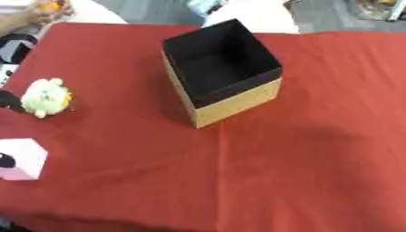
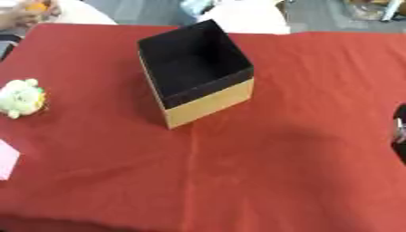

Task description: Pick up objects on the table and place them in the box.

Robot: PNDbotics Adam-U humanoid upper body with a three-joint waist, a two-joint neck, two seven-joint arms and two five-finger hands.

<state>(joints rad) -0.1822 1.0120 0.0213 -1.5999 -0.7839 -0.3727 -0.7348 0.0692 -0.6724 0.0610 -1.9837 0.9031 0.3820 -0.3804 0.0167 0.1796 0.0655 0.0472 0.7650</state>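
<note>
An open cardboard box (image 1: 238, 97), tan outside and black inside, stands on the red tablecloth a little behind the middle, and I see nothing in it. A pale green and yellow plush toy (image 1: 45, 96) lies near the left edge. A white, pinkish block (image 1: 22, 158) sits in front of the toy at the lower left. A black bit of my left hand (image 1: 7, 100) shows at the left edge, right beside the toy. A dark sliver of my right hand (image 2: 400, 131) shows at the right edge, well away from the box.
The red cloth (image 1: 301, 172) covers the whole table, with a wide bare stretch in front of and to the right of the box. White rounded shapes (image 1: 253, 16) stand beyond the far edge.
</note>
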